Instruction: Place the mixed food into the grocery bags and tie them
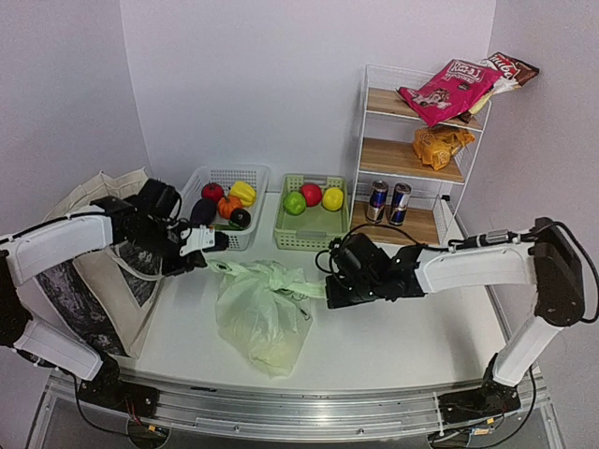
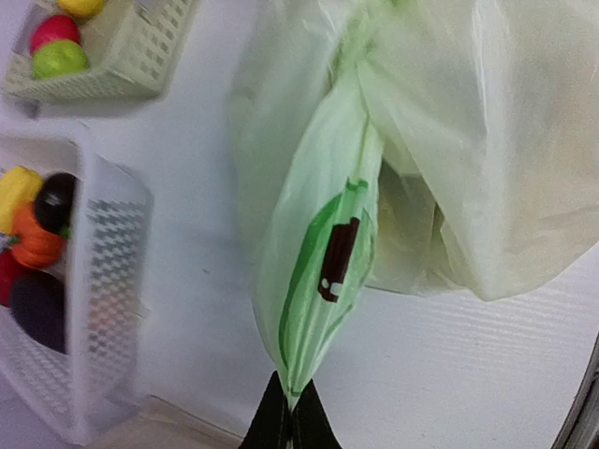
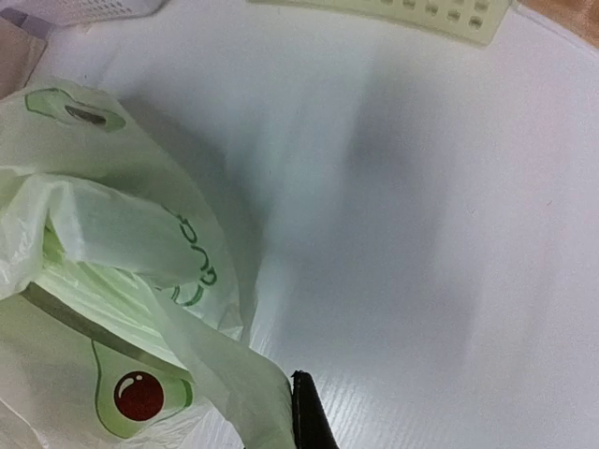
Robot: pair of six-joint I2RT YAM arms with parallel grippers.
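The pale-green avocado-print plastic bag [image 1: 257, 313] lies bulging mid-table, its contents hidden. My left gripper [image 1: 213, 245] is shut on the bag's left handle, which in the left wrist view is a stretched strip [image 2: 323, 281] pinched between the black fingertips [image 2: 288, 421]. My right gripper [image 1: 329, 285] is shut on the right handle [image 3: 243, 374], which drapes over one finger; only the other finger [image 3: 307, 416] shows. The beige canvas tote [image 1: 94, 271] stands at the left under my left arm. Two blue-silver cans [image 1: 387, 201] and an orange packet [image 1: 440, 143] sit on the shelf.
A white slotted basket [image 1: 225, 174] with fruit and a green slotted basket [image 1: 309, 238] holding three fruits stand behind the bag. A white wire shelf [image 1: 365, 140] rises at the back right, with pink and brown packets [image 1: 447, 89] on top.
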